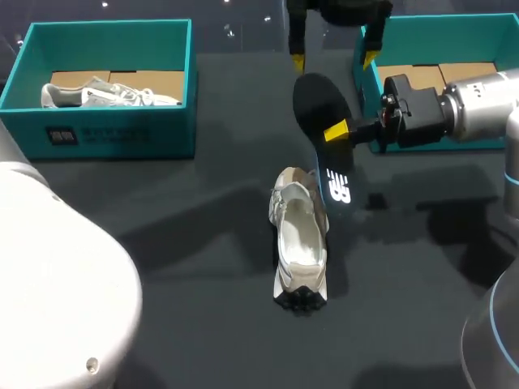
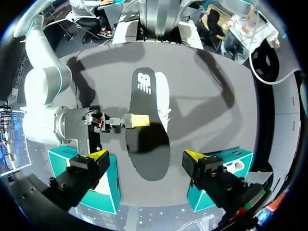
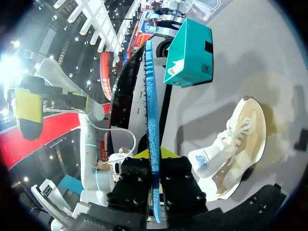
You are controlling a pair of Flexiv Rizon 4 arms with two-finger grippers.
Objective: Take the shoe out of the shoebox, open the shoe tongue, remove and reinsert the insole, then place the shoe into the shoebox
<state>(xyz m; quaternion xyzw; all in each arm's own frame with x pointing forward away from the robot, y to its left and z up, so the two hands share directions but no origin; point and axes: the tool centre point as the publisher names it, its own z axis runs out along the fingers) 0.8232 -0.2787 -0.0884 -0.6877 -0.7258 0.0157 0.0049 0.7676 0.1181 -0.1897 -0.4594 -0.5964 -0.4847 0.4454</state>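
Head view: the right fingers (image 1: 336,130) pinch the black insole (image 1: 316,101) at its 3 o'clock edge. It runs 12 to 5. The shoe (image 1: 298,243) lies on the tabletop (image 1: 178,219) toward 7 o'clock, running 12 to 6.

Left wrist view: the left fingers (image 2: 98,156) hang spread and empty above the insole.

Right wrist view: the insole stands edge-on between the gripping fingers, with the shoe beside them.

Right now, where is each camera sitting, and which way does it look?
Head view: high behind the robot, looking down on the table; shows the left hand and the right hand shut on the insole.
Left wrist view: on the left arm, looking down past its own open hand at the insole and the shoe.
Right wrist view: on the right arm, looking out along its own hand, which pinches the insole edge-on; the shoe lies beside.
Shared: all three show insole and shoe.
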